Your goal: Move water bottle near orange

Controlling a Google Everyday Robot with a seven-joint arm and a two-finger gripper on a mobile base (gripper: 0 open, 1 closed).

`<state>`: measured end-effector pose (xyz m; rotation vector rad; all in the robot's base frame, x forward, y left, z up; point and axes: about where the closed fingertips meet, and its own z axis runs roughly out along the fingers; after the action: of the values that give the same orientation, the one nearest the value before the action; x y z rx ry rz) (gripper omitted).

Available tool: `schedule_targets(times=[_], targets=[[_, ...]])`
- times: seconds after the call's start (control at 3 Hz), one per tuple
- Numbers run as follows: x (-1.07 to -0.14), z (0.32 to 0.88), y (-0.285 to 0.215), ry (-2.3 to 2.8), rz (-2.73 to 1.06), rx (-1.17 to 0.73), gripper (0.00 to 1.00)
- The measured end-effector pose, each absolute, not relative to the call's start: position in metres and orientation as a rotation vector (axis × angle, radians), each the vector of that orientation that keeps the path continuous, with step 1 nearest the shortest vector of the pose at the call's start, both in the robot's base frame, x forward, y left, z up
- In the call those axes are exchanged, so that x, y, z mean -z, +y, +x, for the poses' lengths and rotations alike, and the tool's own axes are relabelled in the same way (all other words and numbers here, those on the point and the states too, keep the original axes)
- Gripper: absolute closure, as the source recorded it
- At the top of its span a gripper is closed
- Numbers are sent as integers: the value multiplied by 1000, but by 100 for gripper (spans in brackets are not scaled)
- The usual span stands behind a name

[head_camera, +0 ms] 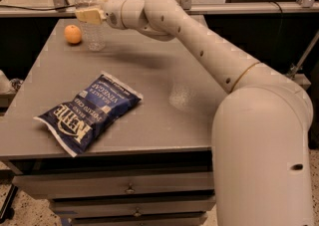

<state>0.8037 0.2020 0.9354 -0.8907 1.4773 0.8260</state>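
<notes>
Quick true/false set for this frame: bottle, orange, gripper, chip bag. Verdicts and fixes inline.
1. The water bottle stands upright on the table. True.
2. The orange sits to the right of the bottle in the picture. False: it sits just to the bottle's left, at the table's far corner.
3. The gripper is at the bottle's upper middle. True.
4. The chip bag lies between the bottle and the orange. False: it lies flat nearer the table's front edge, apart from both.

water bottle (93, 36): 1 | orange (73, 34): 1 | chip bag (89, 113): 1 | desk (164, 65): 1 | hand (89, 15): 1, far left, at the bottle
</notes>
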Motion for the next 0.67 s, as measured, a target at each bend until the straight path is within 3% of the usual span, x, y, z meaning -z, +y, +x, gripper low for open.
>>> schedule_targets(times=[0.67], targets=[[-937,804,202,1478,-892,-827,36]])
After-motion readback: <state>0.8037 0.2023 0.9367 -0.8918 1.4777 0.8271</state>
